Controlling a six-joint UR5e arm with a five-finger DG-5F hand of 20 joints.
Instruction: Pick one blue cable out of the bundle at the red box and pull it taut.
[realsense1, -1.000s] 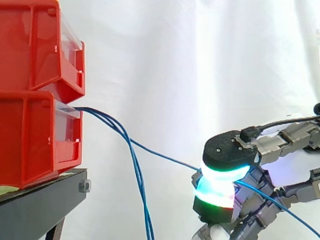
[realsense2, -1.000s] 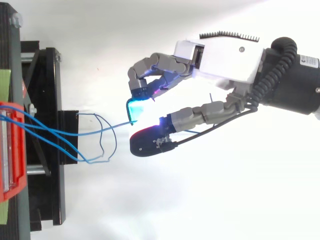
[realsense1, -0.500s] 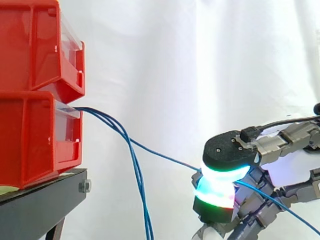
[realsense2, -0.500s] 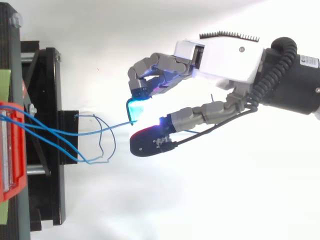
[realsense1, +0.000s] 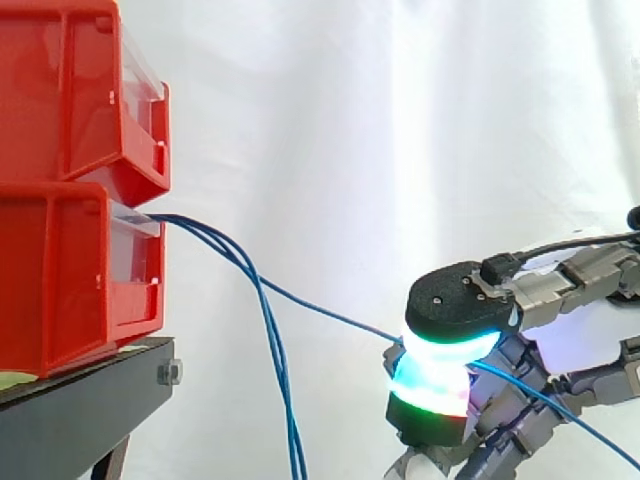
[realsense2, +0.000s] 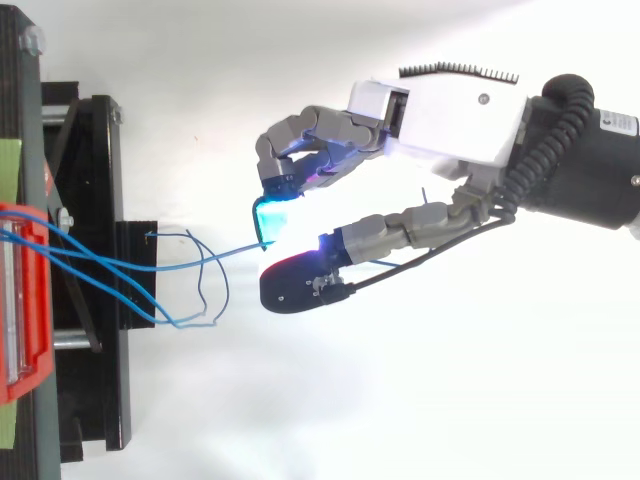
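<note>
Slanting from red box (realsense1: 80, 280) down to robot hand (realsense2: 450, 115) — blue cable (realsense1: 320, 309), pinched.

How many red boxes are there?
2. The upper red box sits on the lower red box, which rests on the black stand. More may hide past the picture's edge.

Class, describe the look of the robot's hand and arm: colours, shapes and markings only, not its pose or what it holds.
The hand has a white boxy palm casing and grey, segmented metal fingers. Their thick pads have black rounded backs and glow cyan, white and green. The arm behind it is black and rounded.
</note>
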